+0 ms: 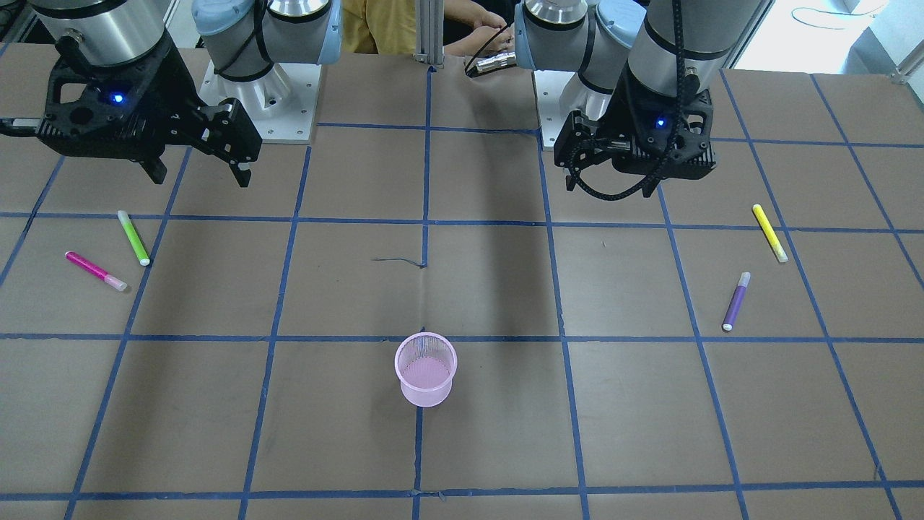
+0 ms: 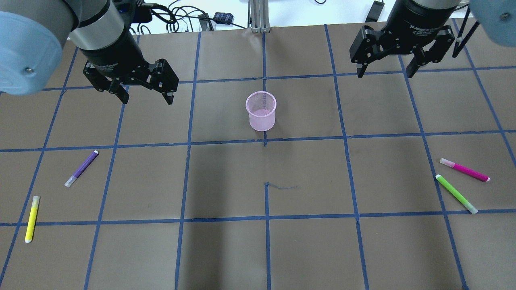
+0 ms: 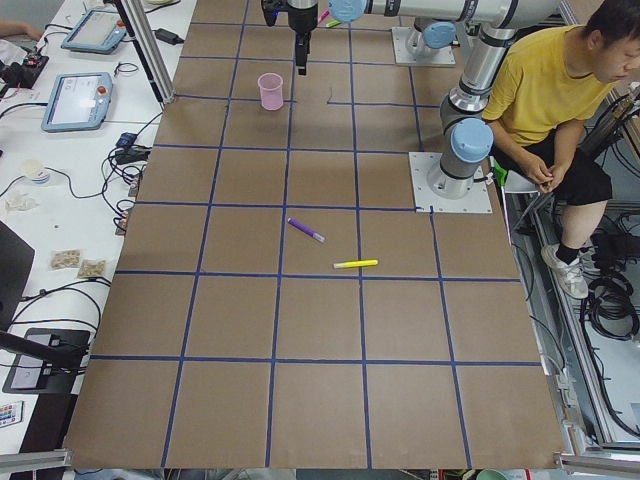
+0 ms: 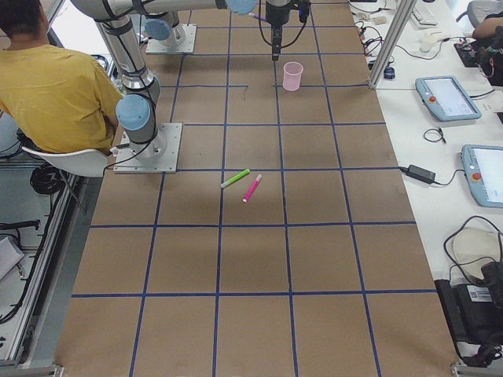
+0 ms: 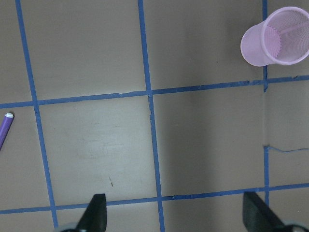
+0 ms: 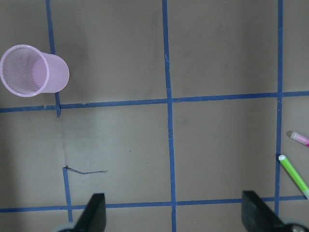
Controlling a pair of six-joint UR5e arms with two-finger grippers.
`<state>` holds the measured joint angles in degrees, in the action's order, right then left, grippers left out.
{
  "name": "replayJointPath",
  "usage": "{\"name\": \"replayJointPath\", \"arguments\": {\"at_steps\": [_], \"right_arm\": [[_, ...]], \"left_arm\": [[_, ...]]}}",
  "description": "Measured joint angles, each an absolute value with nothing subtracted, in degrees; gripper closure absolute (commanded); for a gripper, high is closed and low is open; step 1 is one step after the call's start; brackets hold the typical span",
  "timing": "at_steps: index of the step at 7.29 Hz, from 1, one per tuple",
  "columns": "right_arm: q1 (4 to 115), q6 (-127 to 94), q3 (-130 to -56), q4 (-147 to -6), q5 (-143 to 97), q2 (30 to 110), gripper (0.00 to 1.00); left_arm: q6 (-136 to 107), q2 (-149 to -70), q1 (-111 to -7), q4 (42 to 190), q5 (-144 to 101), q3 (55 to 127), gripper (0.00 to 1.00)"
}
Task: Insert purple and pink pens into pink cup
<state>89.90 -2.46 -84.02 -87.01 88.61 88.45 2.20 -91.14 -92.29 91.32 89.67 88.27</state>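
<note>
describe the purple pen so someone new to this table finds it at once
On the brown table, look to the robot's left side. Two pens lie flat there, apart from each other. The purple pen is the darker one, nearer the pink cup than the yellow pen.

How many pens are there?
4. The purple pen and yellow pen lie on the robot's left side, the pink pen and green pen on its right. None looks hidden.

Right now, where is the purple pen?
In the overhead view the purple pen lies flat on the robot's left side, beside the yellow pen, not touching it.
</note>
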Motion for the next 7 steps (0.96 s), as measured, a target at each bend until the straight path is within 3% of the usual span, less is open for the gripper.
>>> {"name": "replayJointPath", "arguments": {"at_steps": [4,7], "right_arm": [[85.4,12.3,-84.0,-84.9,89.9,88.2,0.00],[72.2,43.4,-84.7,-84.1,91.6,88.2,0.00]], "left_arm": [[4.2,-91.3,-91.4,91.2,90.0,88.6,0.00],[23.4,-93.3,-80.0,90.7,90.9,93.7,0.00]]}}
